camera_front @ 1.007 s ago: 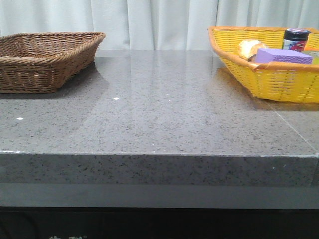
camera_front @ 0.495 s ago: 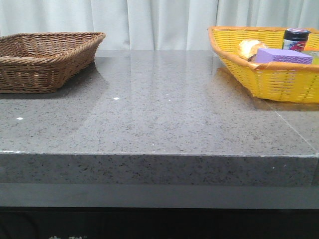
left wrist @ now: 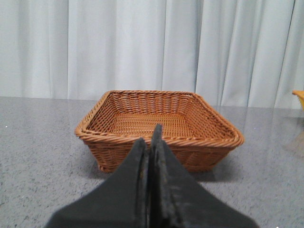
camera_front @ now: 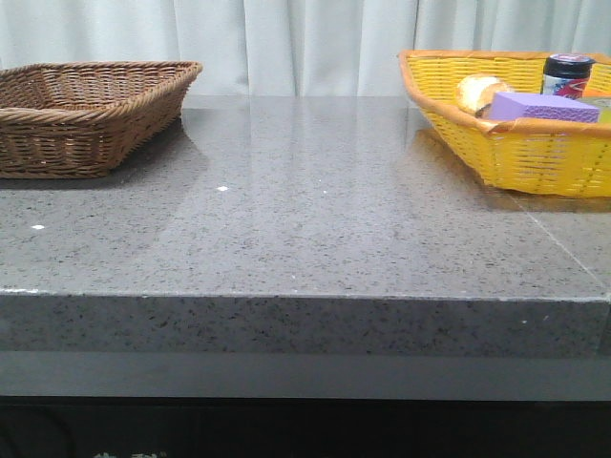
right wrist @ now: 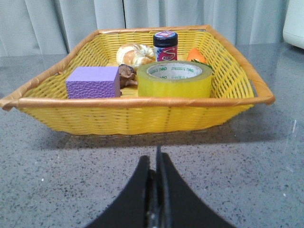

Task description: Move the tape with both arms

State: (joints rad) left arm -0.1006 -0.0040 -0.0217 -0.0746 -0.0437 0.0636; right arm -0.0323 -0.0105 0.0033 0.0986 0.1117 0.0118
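Note:
The yellow tape roll (right wrist: pixel 175 78) with its white core lies flat inside the yellow basket (right wrist: pixel 137 114), to the right of a purple sponge block (right wrist: pixel 92 81). In the front view the tape is partly hidden behind the basket wall (camera_front: pixel 535 157). My right gripper (right wrist: pixel 154 159) is shut and empty, low over the table a little way in front of the yellow basket. My left gripper (left wrist: pixel 150 137) is shut and empty, just in front of the brown wicker basket (left wrist: pixel 159 126). Neither gripper shows in the front view.
The yellow basket also holds a bread roll (right wrist: pixel 134 53), a dark-lidded jar (right wrist: pixel 165 46) and an orange item (right wrist: pixel 195 55). The brown basket (camera_front: pixel 86 114) sits at the table's far left. The grey stone table (camera_front: pixel 315 219) lies between the baskets.

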